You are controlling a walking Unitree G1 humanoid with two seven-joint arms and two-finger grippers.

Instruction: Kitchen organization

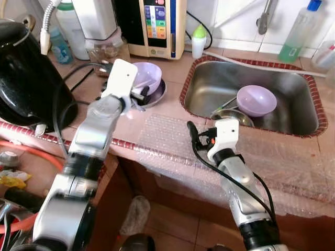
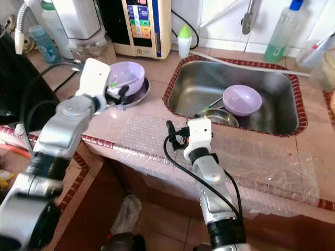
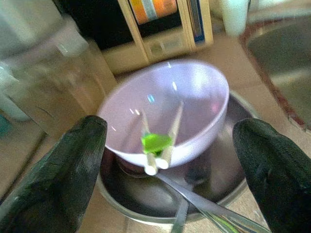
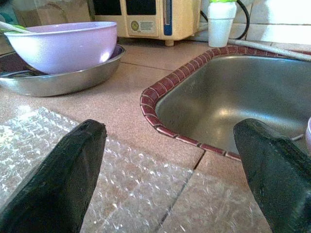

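Note:
A lilac bowl (image 1: pixel 148 73) sits in a shallow steel dish (image 1: pixel 158 96) on the tiled counter, left of the sink. Pale training chopsticks with a green clip (image 3: pixel 156 141) lean inside the bowl, and metal spoons (image 3: pixel 194 196) lie in the dish. My left gripper (image 3: pixel 170 127) is open just in front of the bowl, its fingers (image 3: pixel 63 179) wide to either side of it. A second lilac bowl (image 1: pixel 256 99) and a small steel bowl (image 1: pixel 233 116) lie in the steel sink (image 1: pixel 298 99). My right gripper (image 4: pixel 170 131) hangs open over the bubble wrap (image 1: pixel 167 136), holding nothing.
A black appliance (image 1: pixel 26 78) stands at the counter's left end with cables beside it. A water ioniser (image 1: pixel 157 26), a glass jar (image 1: pixel 107 49), a green-capped bottle (image 1: pixel 198 41) and a green soap bottle (image 1: pixel 298 31) line the back wall. The counter's front edge drops to the floor.

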